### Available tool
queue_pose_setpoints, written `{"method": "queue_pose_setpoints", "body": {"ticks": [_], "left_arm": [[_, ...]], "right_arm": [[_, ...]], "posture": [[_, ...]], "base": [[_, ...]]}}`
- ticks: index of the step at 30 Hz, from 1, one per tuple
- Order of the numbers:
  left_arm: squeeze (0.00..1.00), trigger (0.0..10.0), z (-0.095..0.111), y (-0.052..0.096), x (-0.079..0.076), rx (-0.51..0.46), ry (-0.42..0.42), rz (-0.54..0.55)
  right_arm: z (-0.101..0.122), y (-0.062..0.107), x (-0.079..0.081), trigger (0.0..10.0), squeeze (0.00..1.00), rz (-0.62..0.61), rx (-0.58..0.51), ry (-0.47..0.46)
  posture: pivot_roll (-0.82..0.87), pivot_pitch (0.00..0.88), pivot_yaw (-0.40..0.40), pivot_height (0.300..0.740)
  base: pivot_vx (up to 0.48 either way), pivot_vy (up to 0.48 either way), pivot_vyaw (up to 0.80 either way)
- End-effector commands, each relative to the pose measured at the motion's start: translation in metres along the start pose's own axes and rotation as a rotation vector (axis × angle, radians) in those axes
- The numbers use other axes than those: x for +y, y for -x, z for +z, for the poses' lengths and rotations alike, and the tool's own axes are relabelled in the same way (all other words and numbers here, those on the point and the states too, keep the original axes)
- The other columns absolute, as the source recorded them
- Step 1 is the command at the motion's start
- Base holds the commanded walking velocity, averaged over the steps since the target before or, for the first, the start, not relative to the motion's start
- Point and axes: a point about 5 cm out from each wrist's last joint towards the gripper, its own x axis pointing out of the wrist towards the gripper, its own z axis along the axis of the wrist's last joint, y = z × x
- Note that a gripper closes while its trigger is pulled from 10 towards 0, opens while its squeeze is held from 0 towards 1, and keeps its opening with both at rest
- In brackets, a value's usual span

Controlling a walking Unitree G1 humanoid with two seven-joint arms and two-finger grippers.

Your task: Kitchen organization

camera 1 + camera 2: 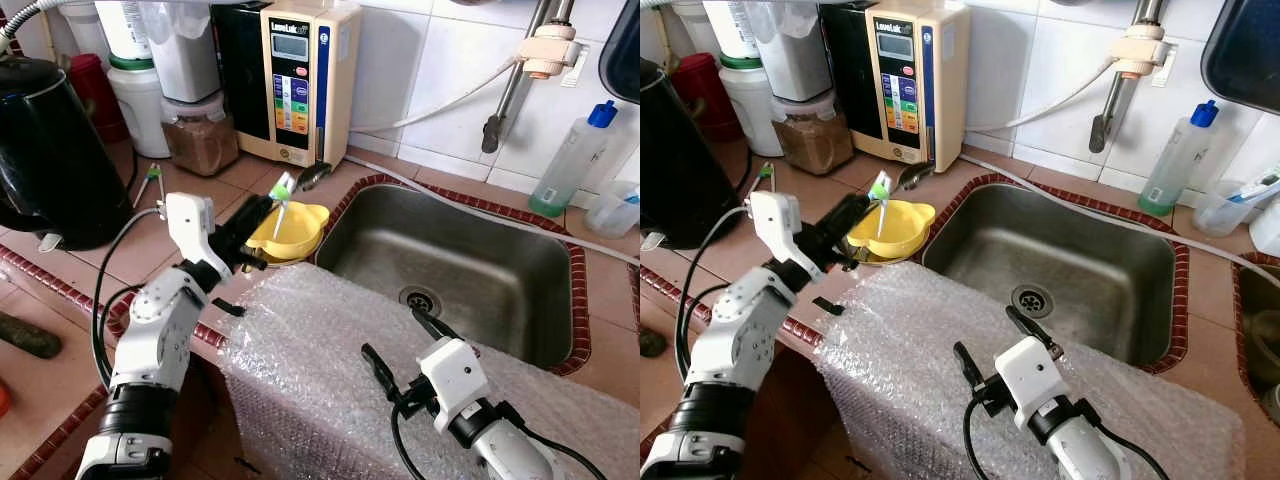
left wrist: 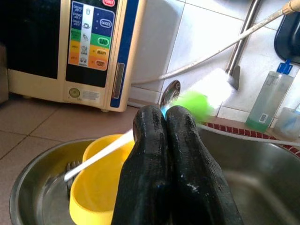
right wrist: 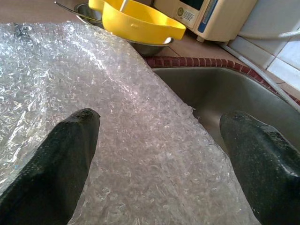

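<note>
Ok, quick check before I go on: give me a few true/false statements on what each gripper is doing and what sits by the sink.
1. The left gripper is shut on a toothbrush. True.
2. The toothbrush's green and white head points down into the yellow bowl. False: the head is up, and the white handle end hangs over the bowl.
3. The right gripper is open above the bubble wrap. True.
4. The yellow bowl lies in the sink. False: it sits in a metal bowl on the counter beside the sink.
5. The right gripper holds a spoon. False: nothing is between its fingers.
</note>
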Motion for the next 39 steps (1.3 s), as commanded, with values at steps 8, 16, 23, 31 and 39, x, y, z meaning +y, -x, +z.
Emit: {"method": "queue_pose_setpoints", "body": {"ticks": [8, 16, 23, 31, 39], "left_arm": [[0.0, 9.3, -0.005, 0.0, -0.001, 0.024, -0.035, 0.018], [0.0, 10.0, 0.004, 0.0, 0.011, -0.006, -0.163, 0.118], [0.0, 10.0, 0.017, -0.003, 0.026, -0.027, -0.266, 0.206], [0.0, 10.0, 0.032, -0.011, 0.023, -0.061, -0.41, 0.155], [0.0, 10.0, 0.052, -0.027, -0.005, -0.126, -0.59, -0.063]], "right_arm": [[-0.001, 0.001, -0.003, 10.0, 0.0, -0.015, 0.006, 0.013], [-0.001, 0.0, -0.003, 10.0, 0.0, -0.016, 0.008, 0.018], [-0.002, -0.001, -0.003, 10.0, 0.0, -0.014, 0.01, 0.024], [-0.003, 0.0, -0.004, 10.0, 0.0, -0.015, 0.014, 0.028], [-0.003, 0.0, -0.004, 10.0, 0.0, -0.018, 0.013, 0.029]], "posture": [[0.07, 0.0, 0.006, 0.74], [0.07, 0.0, 0.004, 0.74], [0.07, 0.0, 0.003, 0.74], [0.06, 0.0, 0.002, 0.74], [0.06, 0.0, 0.008, 0.74]], "base": [[0.0, 0.0, 0.0], [0.0, 0.0, 0.0], [0.0, 0.0, 0.0], [0.0, 0.0, 0.0], [0.0, 0.0, 0.0]]}}
